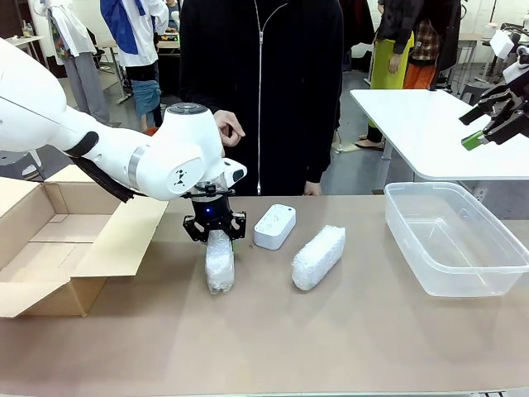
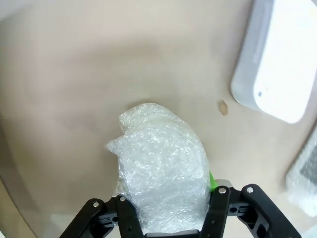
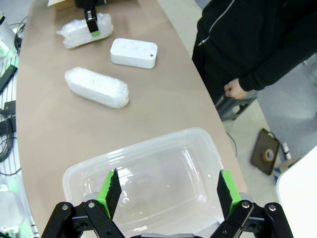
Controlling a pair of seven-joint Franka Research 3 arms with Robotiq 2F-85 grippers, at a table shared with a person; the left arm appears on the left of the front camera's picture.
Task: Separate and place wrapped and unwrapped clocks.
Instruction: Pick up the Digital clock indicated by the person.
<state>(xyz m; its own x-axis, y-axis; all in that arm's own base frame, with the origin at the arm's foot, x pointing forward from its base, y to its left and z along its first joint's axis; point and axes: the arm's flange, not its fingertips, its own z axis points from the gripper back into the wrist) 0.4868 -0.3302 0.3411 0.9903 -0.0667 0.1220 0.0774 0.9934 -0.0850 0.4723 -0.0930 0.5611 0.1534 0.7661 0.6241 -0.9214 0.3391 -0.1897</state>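
Left gripper (image 1: 218,236) is down on a wrapped clock (image 1: 219,263), jaws partly closed and straddling it toward the person's end, off-centre. One green pad (image 2: 212,181) sits against the bubble wrap and the other is hidden behind it, so I can't tell if it's clamped or just touching. The bundle lies flat on the table (image 1: 273,347), directly under and between the fingers, with most of its length sticking out toward the robot side. With an end grip like this I'd expect it to droop or pivot on lift, so either re-seat nearer the middle or lift slowly and keep it low. The wrap is squashy, so close until it compresses onto the hard body or it may slip out. The bare clock (image 1: 274,226) is just beside the gripper on its right, not touching, and the second wrapped clock (image 1: 318,256) is further out on the same side. Go straight up before translating so nothing gets clipped. The cardboard box (image 1: 50,248) is close on the gripper's left and looks like the shorter haul, while the clear bin (image 1: 496,269) is well away past both clocks. I can't tell from here which one takes the wrapped clocks. Right gripper (image 3: 167,193) is wide open, holding nothing, hovering above the bin.
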